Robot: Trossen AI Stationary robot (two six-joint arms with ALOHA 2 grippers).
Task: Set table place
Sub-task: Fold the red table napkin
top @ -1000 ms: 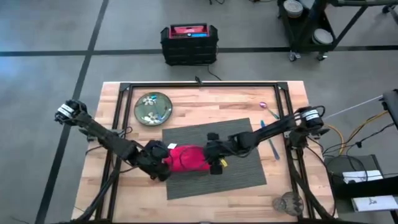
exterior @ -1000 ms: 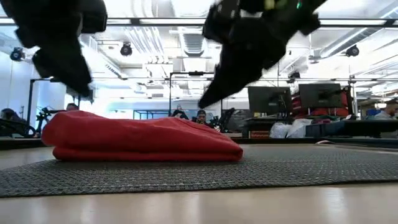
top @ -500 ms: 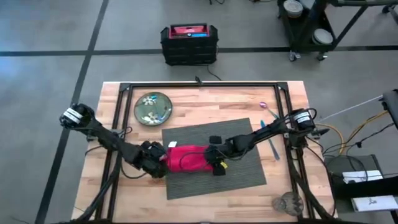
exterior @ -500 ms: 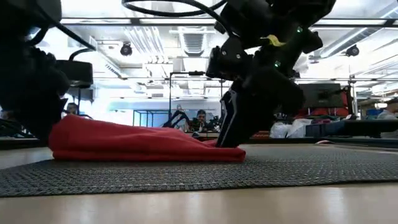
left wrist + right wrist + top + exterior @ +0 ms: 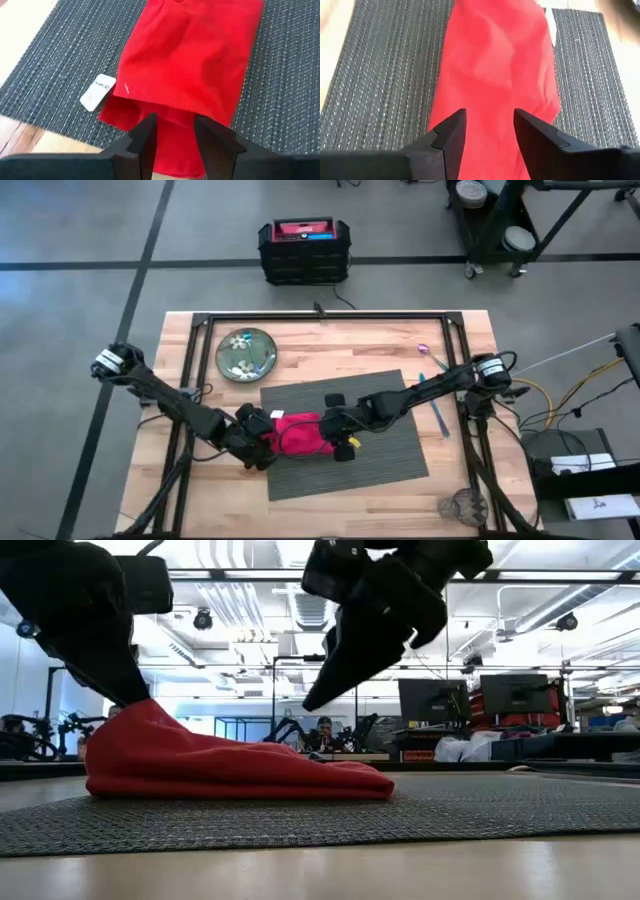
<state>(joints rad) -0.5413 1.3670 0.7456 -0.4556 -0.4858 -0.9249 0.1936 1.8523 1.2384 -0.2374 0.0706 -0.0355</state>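
A folded red napkin lies on the dark grey ribbed placemat, which sits on the light wood table. My left gripper is at the napkin's left end and shut on it. That end stands up in a peak. My right gripper hangs open above the napkin's right half and is clear of the cloth in the low view. The green plate rests on the wood behind the mat's left corner. My left gripper has the napkin's left end between its two fingers. It comes from above, slanting in from the table's left. One layer or several, I cannot tell. The held end is raised into a peak, and the remainder lies on the placemat.
A blue utensil and a purple spoon lie on the wood right of the mat. A clear glass stands at the near right corner. A white tag sticks out beside the napkin. A black and red case sits on the floor beyond the table.
Both grippers came down onto the napkin's two ends. My left gripper has since risen a little with the left end, which now stands in a peak while the right part stays flat. My right gripper has risen clear of the cloth. The napkin looks shorter from left to right.
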